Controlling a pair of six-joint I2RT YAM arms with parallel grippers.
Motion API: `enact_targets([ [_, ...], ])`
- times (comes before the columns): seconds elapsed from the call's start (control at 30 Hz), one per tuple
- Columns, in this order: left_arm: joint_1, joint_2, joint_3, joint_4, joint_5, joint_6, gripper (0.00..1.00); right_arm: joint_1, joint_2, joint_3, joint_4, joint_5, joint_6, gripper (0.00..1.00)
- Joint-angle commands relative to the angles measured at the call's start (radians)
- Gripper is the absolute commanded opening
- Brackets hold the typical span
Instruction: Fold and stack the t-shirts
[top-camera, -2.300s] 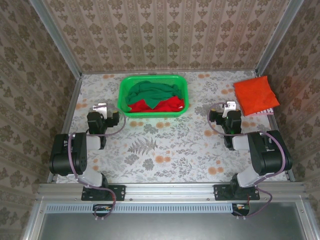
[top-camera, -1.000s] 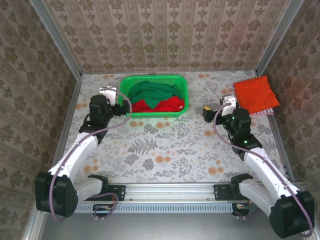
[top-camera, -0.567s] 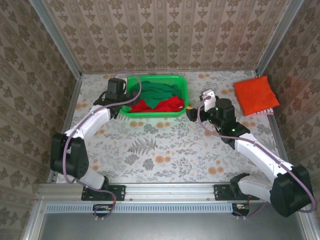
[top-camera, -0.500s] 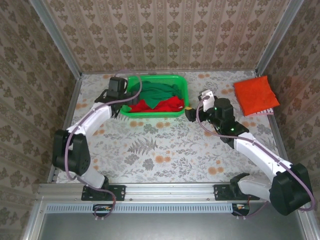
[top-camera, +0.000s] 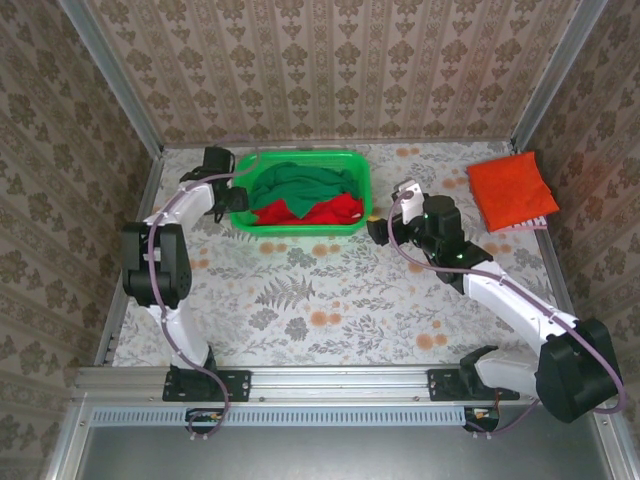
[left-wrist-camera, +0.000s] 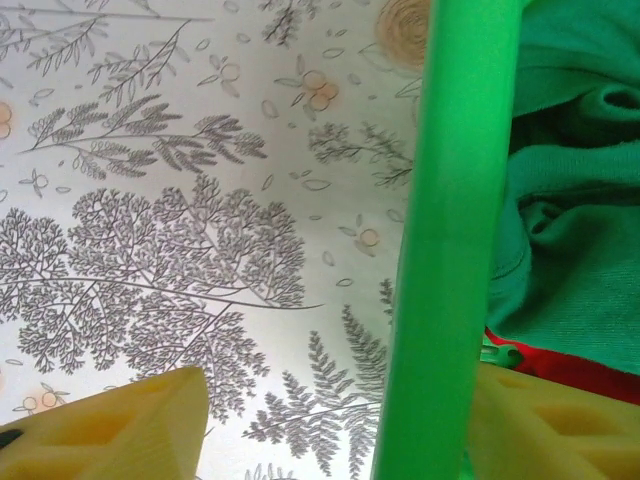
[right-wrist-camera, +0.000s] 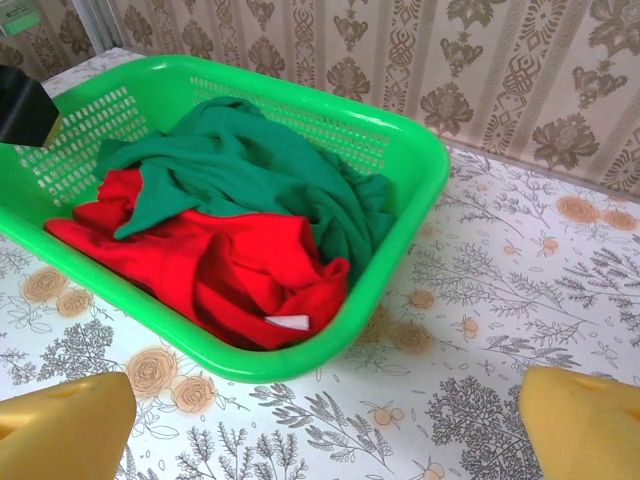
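Observation:
A dark green t-shirt (top-camera: 305, 184) and a red t-shirt (top-camera: 322, 209) lie crumpled together in a bright green lattice basket (top-camera: 300, 229). The orange-red t-shirt (top-camera: 512, 190) lies folded flat at the back right. My left gripper (top-camera: 234, 196) straddles the basket's left rim (left-wrist-camera: 445, 250): one yellow finger (left-wrist-camera: 130, 425) stands outside over the table, well apart from the rim, and the other (left-wrist-camera: 560, 420) is inside by the cloth. My right gripper (top-camera: 374, 228) hangs open just off the basket's right front corner (right-wrist-camera: 400, 240), facing the red t-shirt (right-wrist-camera: 235, 262) and the green t-shirt (right-wrist-camera: 240, 165).
The floral table (top-camera: 330, 300) stretches in front of the basket between the arms. A white edge (top-camera: 528, 226) shows under the folded shirt. Patterned walls with metal posts close in the back and sides.
My left arm swung back and over the basket's left rim, and its jaws narrowed. My right gripper slid left toward the basket's right corner, still wide.

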Motion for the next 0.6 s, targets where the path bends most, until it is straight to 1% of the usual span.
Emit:
enact_targets([
  [0.0,0.068,0.002,0.022,-0.049,-0.009,0.005,0.62,0.007,0.016,0.034,-0.009,0.001,-0.006,1.00],
  [0.17,0.176,-0.007,0.025,-0.057,-0.014,0.000,0.56,0.005,0.042,0.042,0.001,-0.015,0.000,1.00],
  [0.23,0.221,-0.007,0.027,-0.060,-0.014,-0.010,0.56,0.006,0.055,0.046,0.006,-0.023,0.004,1.00],
  [0.3,0.263,-0.010,0.029,-0.062,-0.010,-0.023,0.59,0.006,0.067,0.049,0.010,-0.036,0.010,1.00],
  [0.37,0.286,-0.024,0.027,-0.061,-0.006,-0.037,0.64,0.006,0.074,0.050,0.013,-0.043,0.015,1.00],
  [0.4,0.291,-0.039,0.020,-0.056,-0.008,-0.047,0.69,0.006,0.075,0.049,0.016,-0.046,0.018,1.00],
  [0.43,0.290,-0.057,0.013,-0.049,-0.012,-0.058,0.75,0.006,0.075,0.049,0.017,-0.047,0.021,1.00],
  [0.47,0.286,-0.085,-0.004,-0.034,-0.016,-0.080,0.85,0.006,0.076,0.048,0.019,-0.049,0.023,1.00],
  [0.5,0.280,-0.120,-0.029,-0.011,-0.013,-0.106,0.99,0.006,0.075,0.046,0.022,-0.051,0.025,1.00],
  [0.57,0.260,-0.198,-0.086,0.018,-0.037,-0.172,1.00,0.007,0.075,0.043,0.022,-0.053,0.026,1.00],
])
